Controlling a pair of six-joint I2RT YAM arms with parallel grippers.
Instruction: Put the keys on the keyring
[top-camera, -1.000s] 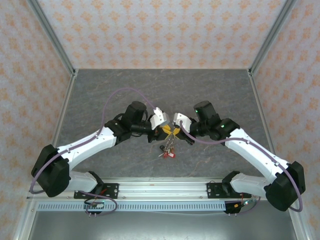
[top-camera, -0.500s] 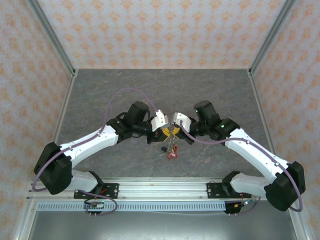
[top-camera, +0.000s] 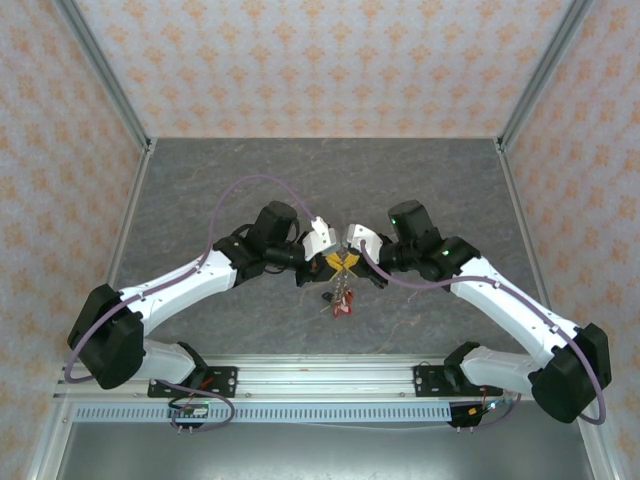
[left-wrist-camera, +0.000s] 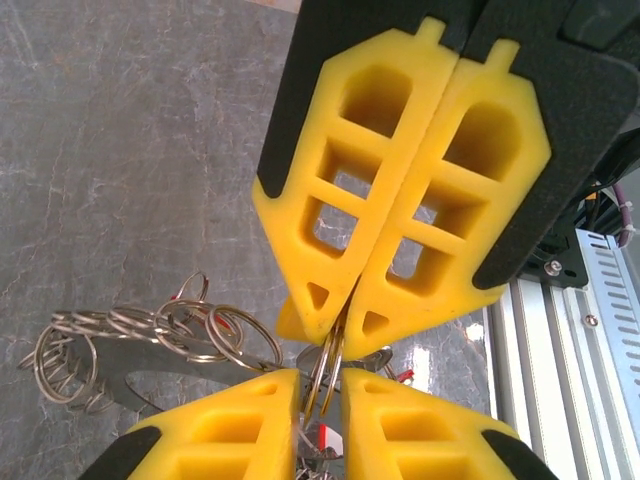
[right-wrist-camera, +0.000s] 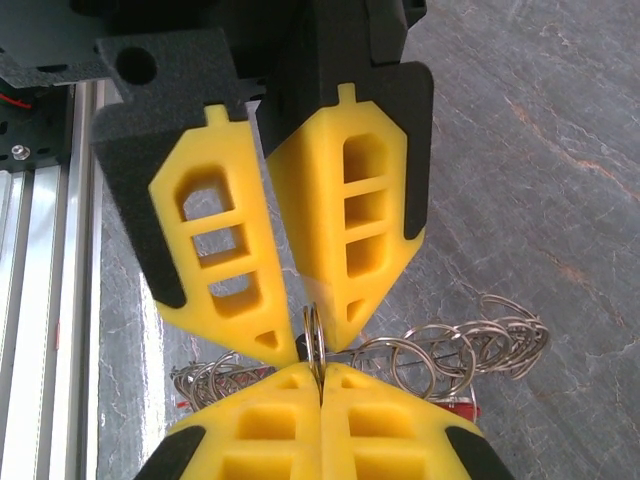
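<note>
Left wrist view: my left tool (left-wrist-camera: 322, 388) has its jaws nearly together on a thin split ring (left-wrist-camera: 324, 362). The wire does not fill the narrow slit between them, so it is not yet a pinch. Straight across the split ring, my right tool (left-wrist-camera: 340, 318) is fully closed on the far edge of the same loop. Left of the split ring a chain of wire loops (left-wrist-camera: 150, 330) trails off, and the flat grey keyring (left-wrist-camera: 150, 378) sits just under that chain, above the desk (left-wrist-camera: 120, 150). Whether it rests there or hangs, I cannot tell. In the top external view the keys (top-camera: 341, 305) bunch just below the split ring, red heads together.

I judge the wire to be light, stiff, springy and slick against foam, so it could twist or pop free under a hard pull. The best hold is flat across the rim, away from the split end, leaving that end free for a key's hole. The keys are light but may swing and tug.
</note>
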